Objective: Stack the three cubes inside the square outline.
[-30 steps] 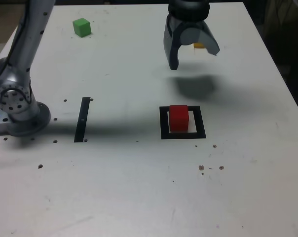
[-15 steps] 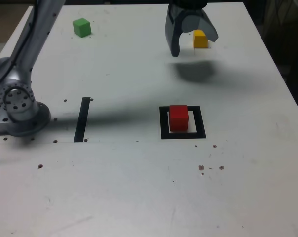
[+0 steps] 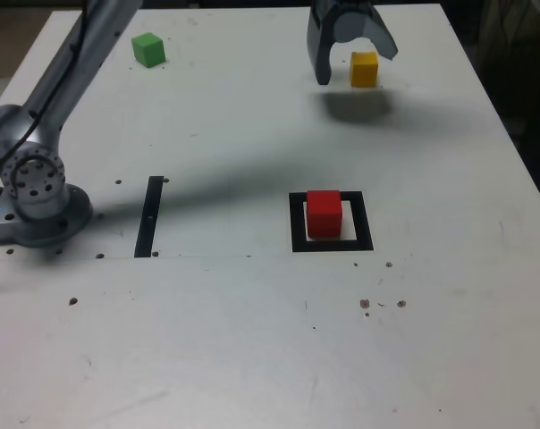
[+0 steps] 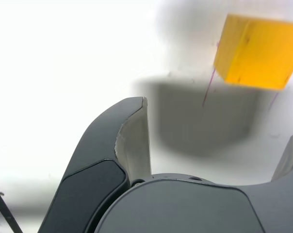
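Reaching far across the table (image 3: 252, 340), gripper (image 3: 355, 64) spread wide and empty over the yellow cube (image 3: 364, 69), now farther back than a second ago.

You see a white desk (image 3: 252, 357) with small dark specks. The red cube (image 3: 324, 214) sits in a black square outline (image 3: 298, 223) with a pale cream centre. The yellow cube (image 3: 364, 69) and green cube (image 3: 148, 49) are plain matte. The pincer (image 3: 352, 55) is dark grey.
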`<act>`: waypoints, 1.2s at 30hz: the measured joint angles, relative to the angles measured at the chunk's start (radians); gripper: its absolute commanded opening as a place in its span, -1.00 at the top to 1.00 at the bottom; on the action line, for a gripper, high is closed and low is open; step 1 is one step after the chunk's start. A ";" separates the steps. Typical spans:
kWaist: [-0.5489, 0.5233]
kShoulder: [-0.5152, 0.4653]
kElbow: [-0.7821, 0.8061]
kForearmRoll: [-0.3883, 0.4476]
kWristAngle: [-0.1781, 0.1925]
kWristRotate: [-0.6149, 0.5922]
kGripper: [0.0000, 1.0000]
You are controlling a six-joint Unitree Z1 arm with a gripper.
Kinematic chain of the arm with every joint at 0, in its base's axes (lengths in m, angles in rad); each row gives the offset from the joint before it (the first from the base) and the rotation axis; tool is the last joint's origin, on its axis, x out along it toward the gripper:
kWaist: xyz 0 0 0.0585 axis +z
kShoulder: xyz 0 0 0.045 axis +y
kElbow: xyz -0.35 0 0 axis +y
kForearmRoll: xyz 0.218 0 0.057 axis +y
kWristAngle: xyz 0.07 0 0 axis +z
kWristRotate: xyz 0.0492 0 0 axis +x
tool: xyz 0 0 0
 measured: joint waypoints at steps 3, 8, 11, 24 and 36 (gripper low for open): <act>0.013 0.025 -0.029 0.007 0.000 0.019 -1.00; 0.022 0.062 -0.098 0.008 0.001 0.061 -1.00; 0.029 0.082 -0.144 0.008 0.005 0.083 -1.00; 0.034 0.135 -0.240 0.044 0.020 0.163 -0.99; 0.033 0.145 -0.245 0.064 0.036 0.228 -0.93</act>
